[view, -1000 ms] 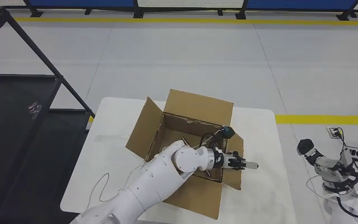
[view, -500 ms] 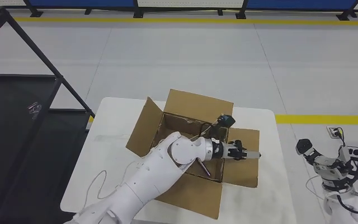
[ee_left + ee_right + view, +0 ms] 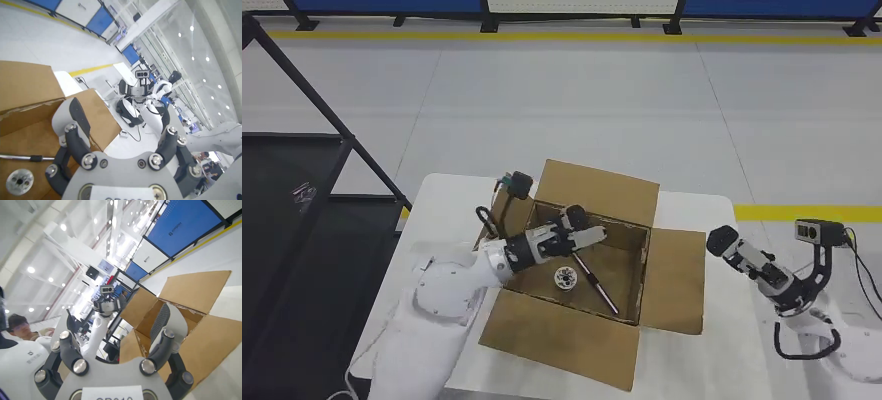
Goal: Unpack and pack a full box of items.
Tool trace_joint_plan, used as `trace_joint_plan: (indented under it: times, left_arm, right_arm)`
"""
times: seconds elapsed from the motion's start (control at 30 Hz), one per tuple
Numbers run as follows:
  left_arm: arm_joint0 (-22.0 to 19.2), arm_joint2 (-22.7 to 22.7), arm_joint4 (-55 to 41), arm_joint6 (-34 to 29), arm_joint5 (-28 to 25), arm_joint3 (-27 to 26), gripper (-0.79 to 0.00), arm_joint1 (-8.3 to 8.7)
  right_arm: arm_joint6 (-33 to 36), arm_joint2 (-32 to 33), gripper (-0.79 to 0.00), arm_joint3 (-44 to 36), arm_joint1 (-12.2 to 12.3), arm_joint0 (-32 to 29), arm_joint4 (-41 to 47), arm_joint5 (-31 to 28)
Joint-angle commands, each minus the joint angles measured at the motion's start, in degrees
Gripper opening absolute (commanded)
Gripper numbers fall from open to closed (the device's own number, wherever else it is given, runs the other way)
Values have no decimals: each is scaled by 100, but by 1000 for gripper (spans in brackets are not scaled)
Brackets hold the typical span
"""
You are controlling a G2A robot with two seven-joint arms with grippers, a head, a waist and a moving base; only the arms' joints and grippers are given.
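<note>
We find the box [image 3: 674,292] standing open on the table [image 3: 442,250], all four flaps folded outward: the right and near flaps lie almost flat, while the far and left ones slope up and away.

Two items lie on its floor. A slim metal rod [image 3: 597,287] lies flat, its long axis running on a diagonal. One end sits near the middle of the box, just below the left gripper, and the other points toward the box's near right corner. In the left wrist view we make out a dark band around the shaft. A round metal disc [image 3: 564,277], drilled with small holes, lies flat just to the left of the rod, near its far end (we cannot tell whether the two touch).

The left gripper [image 3: 587,236] hangs over the far left part of the box's opening, above the rod's far end and pointing across toward the right wall. Its jaws stand wide apart with nothing between them.

The right gripper [image 3: 722,242] is outside the box by the table's right edge, near the right flap and aimed at the box. Its jaws are likewise spread and hold nothing.
</note>
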Motion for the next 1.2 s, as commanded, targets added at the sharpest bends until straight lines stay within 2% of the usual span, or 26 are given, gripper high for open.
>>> trace_joint_plan:
  times: [0.0, 0.13, 0.33, 0.37, 0.43, 0.47, 0.57, 0.83, 0.9, 0.97, 1.17]
  left_arm:
    - [719, -845, -198, -20, -25, -642, 0, 106]
    - [1604, -1902, -578, 64, -229, -1147, 0, 224]
    - [2620, -3003, -1323, 326, -715, -1225, 0, 303]
    - [2757, -3122, -1480, 360, -801, -1186, 0, 310]
    - [2980, -3321, -1785, 399, -950, -1063, 0, 322]
    - [3065, -3393, -1929, 374, -1001, -996, 0, 329]
    - [3223, -3556, -2153, 322, -1120, -879, 0, 352]
    - [3223, -3556, -2153, 322, -1120, -879, 0, 352]
    - [3223, -3556, -2153, 322, -1120, -879, 0, 352]
    - [3224, -3543, -2183, 375, -1071, -893, 0, 352]
    - [3213, -3669, -2621, 708, -810, -824, 0, 377]
  right_arm:
    - [-252, -409, 0, -117, -20, 252, -849, 303]
    - [-442, -1281, 0, -108, -69, 836, -2239, 819]
    - [-759, -2930, 0, 369, -239, 1798, -4866, 1796]
    - [-790, -3214, 0, 516, -287, 1950, -5146, 1969]
    - [-594, -3653, 0, 814, -382, 2256, -5108, 1981]
    - [-594, -3653, 0, 814, -382, 2256, -5108, 1981]
    - [-594, -3653, 0, 814, -382, 2256, -5108, 1981]
    - [-613, -3686, 0, 814, -386, 2243, -5209, 2067]
    - [-516, -4014, 0, 699, -436, 2331, -5655, 2358]
    - [-237, -4451, 0, 703, -508, 2586, -6115, 2337]
    - [478, -5679, 0, 1370, -911, 3519, -6926, 2997]
